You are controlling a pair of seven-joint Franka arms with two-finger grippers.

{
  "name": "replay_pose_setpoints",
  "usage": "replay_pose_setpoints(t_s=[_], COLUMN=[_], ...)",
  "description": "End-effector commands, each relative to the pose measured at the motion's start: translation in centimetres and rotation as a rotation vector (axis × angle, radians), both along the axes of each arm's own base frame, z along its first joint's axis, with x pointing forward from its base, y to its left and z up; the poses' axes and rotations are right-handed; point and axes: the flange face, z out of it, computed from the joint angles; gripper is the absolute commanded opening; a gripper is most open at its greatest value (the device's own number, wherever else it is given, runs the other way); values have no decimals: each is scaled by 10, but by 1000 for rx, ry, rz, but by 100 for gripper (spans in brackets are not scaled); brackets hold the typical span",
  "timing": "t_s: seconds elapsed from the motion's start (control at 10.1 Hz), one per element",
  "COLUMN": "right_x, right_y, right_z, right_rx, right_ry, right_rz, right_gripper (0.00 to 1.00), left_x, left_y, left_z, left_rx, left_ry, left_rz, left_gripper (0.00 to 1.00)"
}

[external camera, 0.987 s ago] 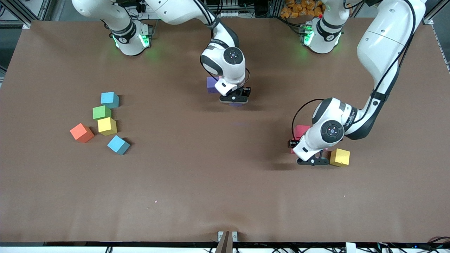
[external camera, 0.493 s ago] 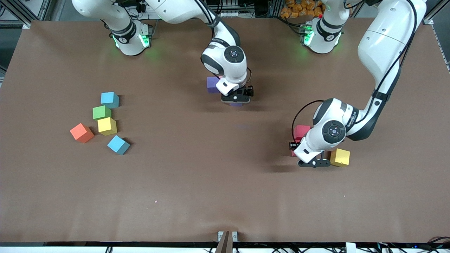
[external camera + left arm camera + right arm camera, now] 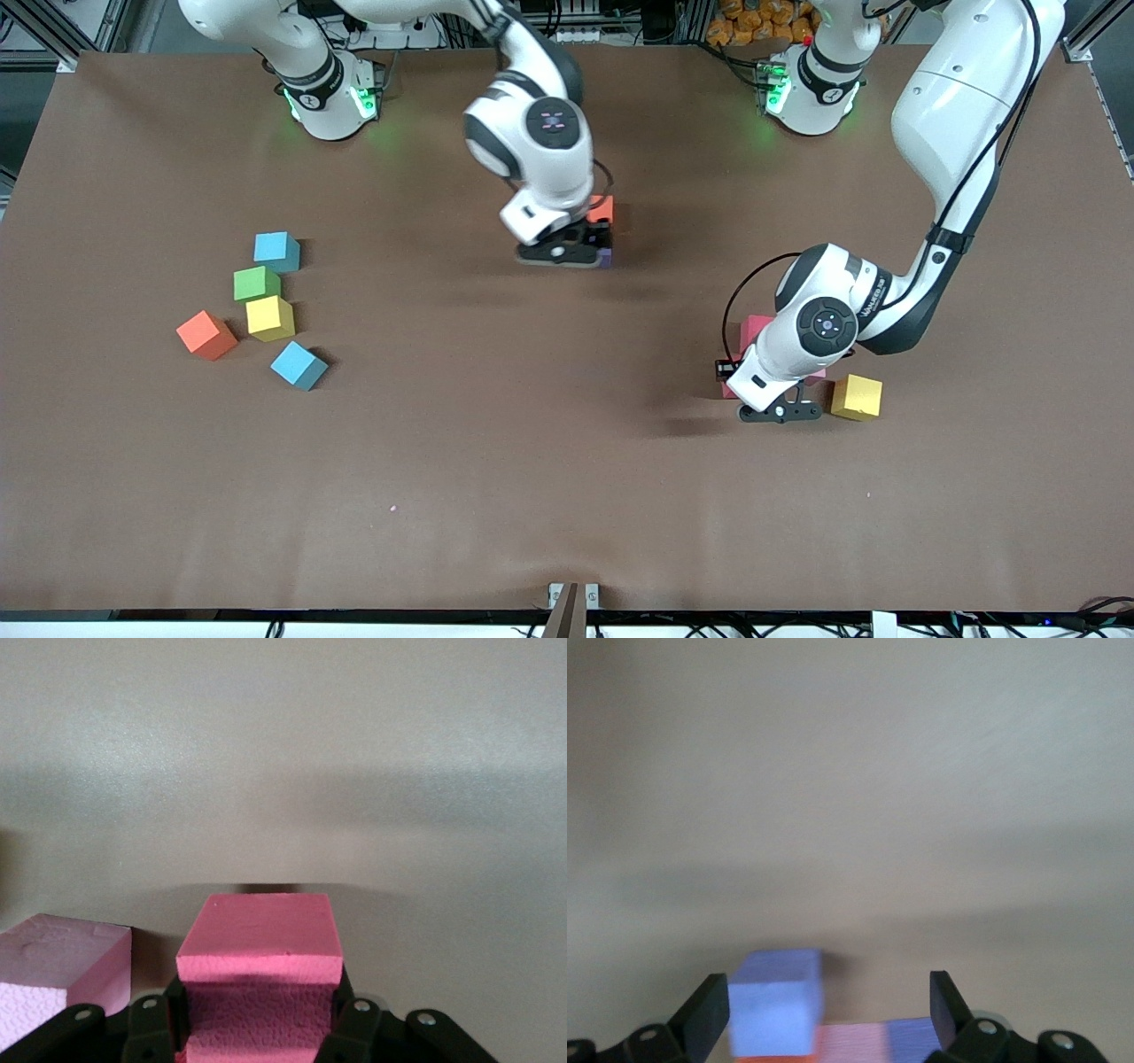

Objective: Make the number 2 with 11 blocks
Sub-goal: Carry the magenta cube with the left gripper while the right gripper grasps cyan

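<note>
Two arms at work over the brown table (image 3: pixel 532 461).
Left gripper (image 3: pixel 257 1032) is clamped on a pink foam cube (image 3: pixel 260 943) beside the yellow one (image 3: pixel 857 396); right gripper (image 3: pixel 828 1010) stands spread above purple (image 3: pixel 778 1003) and orange (image 3: pixel 601 210) cubes mid-table.
</note>
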Motion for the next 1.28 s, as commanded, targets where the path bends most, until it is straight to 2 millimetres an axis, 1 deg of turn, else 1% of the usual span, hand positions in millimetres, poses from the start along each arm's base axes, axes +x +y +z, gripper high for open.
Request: replay_pose_setpoints(t_s=[0.0, 0.1, 0.2, 0.3, 0.39, 0.49, 0.59, 0.69, 0.79, 0.89, 0.99, 1.09, 1.18], right_x=[22, 45, 61, 76, 94, 111, 124, 134, 143, 149, 154, 156, 159], right_y=[-90, -135, -167, -195, -229, -264, -295, -313, -339, -358, -374, -384, -402], right_z=[4, 4, 7, 5, 1, -2, -12, -26, -33, -36, -38, -39, -41], right_rx=[-34, -34, -30, -30, -26, -27, -29, -47, -51, -50, -51, -50, -44], right_ry=[15, 18, 18, 22, 20, 13, 17, 9, -5, -12, -22, -23, -23], right_rz=[147, 199, 261, 321, 376, 464, 558, 637, 672, 740, 782, 828, 869], right_gripper=[100, 100, 100, 100, 100, 100, 100, 100, 100, 100, 100, 100, 100], left_x=[-1, -1, -6, -10, -13, -20, -26, -31, -37, -40, -48, -53, -58], left_y=[-3, -5, -16, -27, -36, -54, -70, -80, -93, -110, -124, -132, -141], left_z=[16, 24, 26, 30, 31, 30, 31, 26, 20, 23, 20, 19, 19], left_rx=[8, 12, 6, 4, 4, -1, -2, -2, -2, -10, -13, -12, -12], left_ry=[-13, -19, -19, -23, -23, -22, -21, -15, -6, -14, -10, -9, -9], left_rz=[9, 4, -12, -28, -43, -69, -86, -85, -81, -80, -93, -101, -116], left_gripper=[23, 23, 23, 23, 23, 23, 23, 23, 23, 23, 23, 23, 23])
